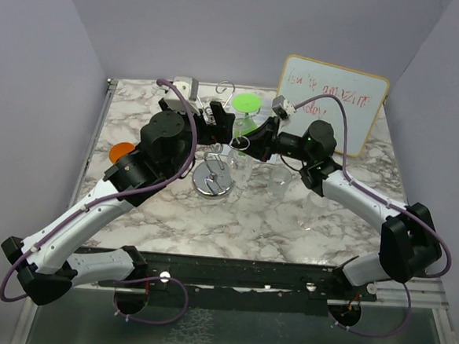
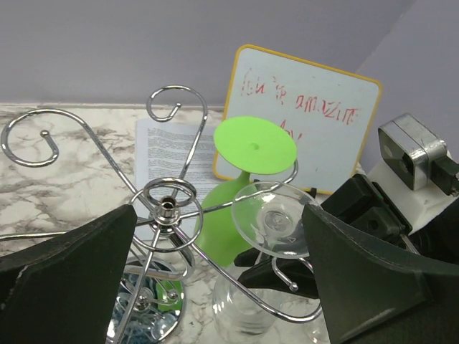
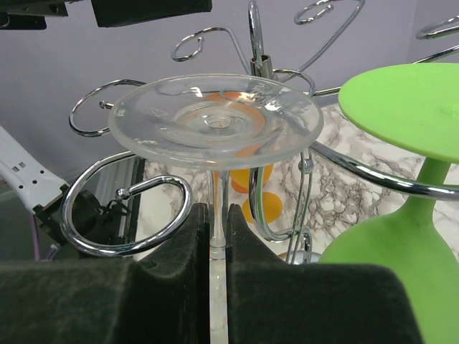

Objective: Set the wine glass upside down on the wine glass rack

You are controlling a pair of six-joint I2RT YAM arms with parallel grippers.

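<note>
The chrome wine glass rack [image 1: 212, 180] stands mid-table; its hub [image 2: 166, 204] and loop arms show in the left wrist view. My right gripper [image 3: 217, 218] is shut on the stem of a clear wine glass [image 3: 215, 118] and holds it upside down, foot up, beside a loop arm [image 3: 125, 215]. The foot [image 2: 276, 218] sits just above a curled arm. Its bowl [image 1: 238, 163] hangs below. My left gripper [image 2: 219, 236] is open and empty, just over the rack top [image 1: 215, 117]. A green glass [image 2: 251, 147] hangs upside down on the rack.
A whiteboard [image 1: 333, 100] leans at the back right, with a printed sheet [image 2: 172, 143] lying before it. Another clear glass [image 1: 278, 180] stands right of the rack. An orange glass [image 1: 121, 151] is under the left arm.
</note>
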